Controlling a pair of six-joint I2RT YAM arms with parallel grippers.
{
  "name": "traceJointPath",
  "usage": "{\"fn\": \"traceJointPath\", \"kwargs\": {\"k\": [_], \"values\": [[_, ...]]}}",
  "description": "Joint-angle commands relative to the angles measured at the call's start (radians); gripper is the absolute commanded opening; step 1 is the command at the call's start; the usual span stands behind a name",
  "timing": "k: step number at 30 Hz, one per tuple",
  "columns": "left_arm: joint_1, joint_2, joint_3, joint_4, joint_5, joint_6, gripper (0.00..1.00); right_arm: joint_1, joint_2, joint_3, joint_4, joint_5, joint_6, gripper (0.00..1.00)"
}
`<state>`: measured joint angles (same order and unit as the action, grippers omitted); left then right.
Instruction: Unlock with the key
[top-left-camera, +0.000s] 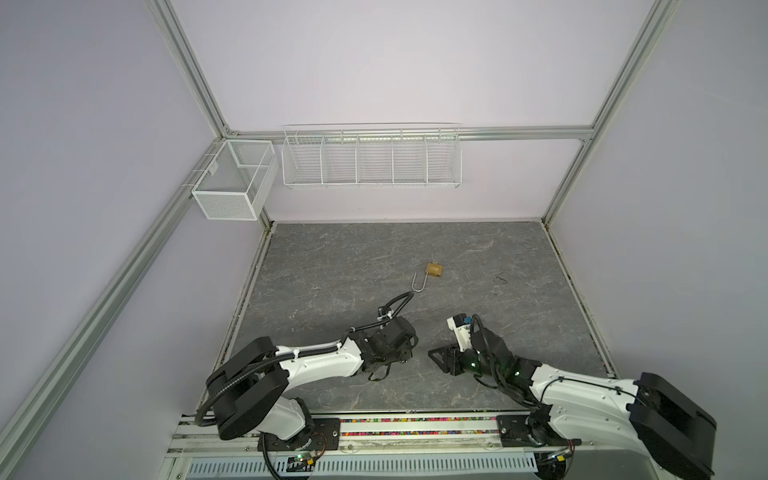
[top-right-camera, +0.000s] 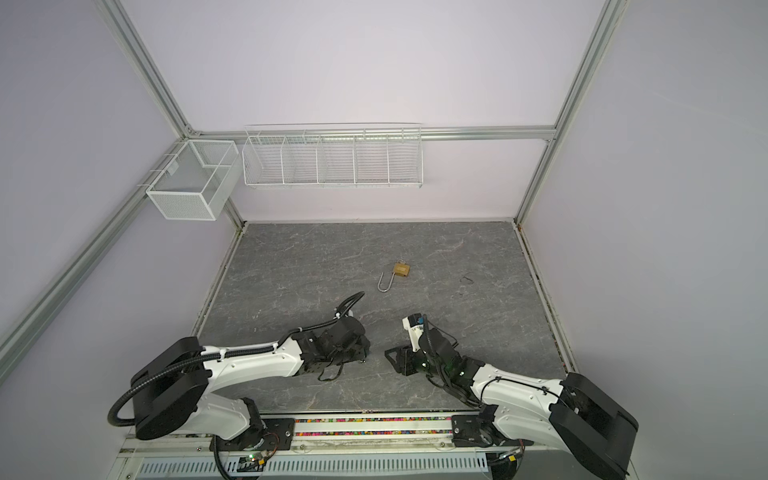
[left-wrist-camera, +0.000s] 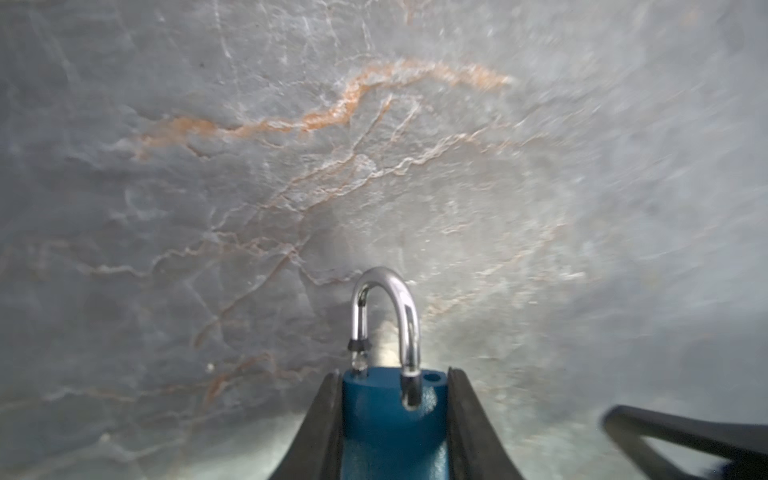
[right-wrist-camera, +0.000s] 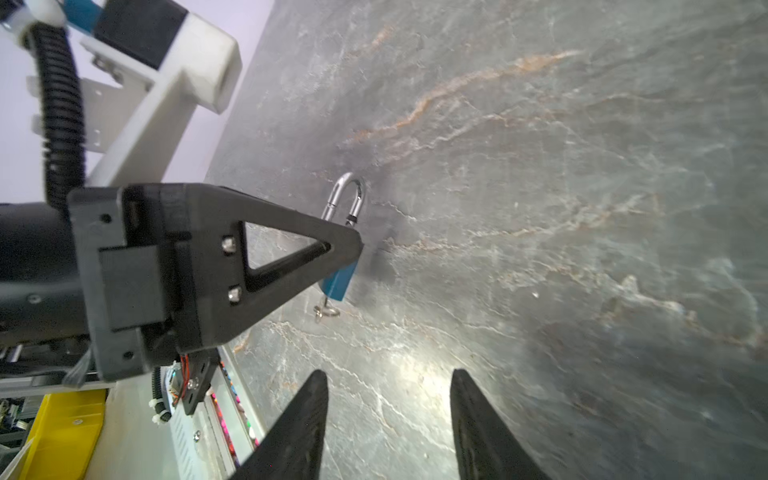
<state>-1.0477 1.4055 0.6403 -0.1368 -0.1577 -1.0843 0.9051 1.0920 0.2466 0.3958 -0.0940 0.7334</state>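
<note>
Low over the near part of the surface (top-left-camera: 332, 257), on the left, your left fingers (left-wrist-camera: 322, 428) are clamped on the flat sides of the blue padlock (left-wrist-camera: 390, 415). Its shackle (left-wrist-camera: 399, 291) points away from the wrist. One shackle leg appears to sit just clear of its hole, but you cannot tell from these views whether the lock is released. The key (right-wrist-camera: 326, 309) sticks out of the body's underside with a small ring on it, as the right wrist view shows.

Farther back, about midway across, a brass padlock (top-left-camera: 434, 269) lies flat with its long shackle swung open, well apart from both arms.

To the right, your right fingers (right-wrist-camera: 301, 424) stand fairly wide with nothing between them, near the key but not touching it.

Treat the blue padlock as small, rigid and dense. Its smooth paint may let it twist in the grip once you turn the key. The key is likely thin, stiff and slippery, so pinch its bow across the flat faces, clear of the loose ring. Make sure the left hold on the body is firm.
</note>
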Motion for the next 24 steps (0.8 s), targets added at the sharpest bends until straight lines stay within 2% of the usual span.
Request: {"fn": "traceJointPath", "kwargs": {"k": [1,6,15,24], "values": [[-0.003,-0.065,-0.075,0.232,0.020,-0.194,0.00,0.021,-0.016,0.020,0.099,0.014,-0.028,0.50],[-0.005,-0.109,-0.152,0.398,0.015,-0.309,0.00,0.048,-0.003,0.081,0.043,0.038,-0.061,0.49],[-0.008,-0.182,-0.155,0.382,0.004,-0.343,0.00,0.087,0.090,0.162,0.018,0.069,-0.079,0.44],[-0.009,-0.225,-0.177,0.404,0.007,-0.364,0.00,0.092,0.111,0.206,-0.026,0.097,-0.107,0.42]]}}
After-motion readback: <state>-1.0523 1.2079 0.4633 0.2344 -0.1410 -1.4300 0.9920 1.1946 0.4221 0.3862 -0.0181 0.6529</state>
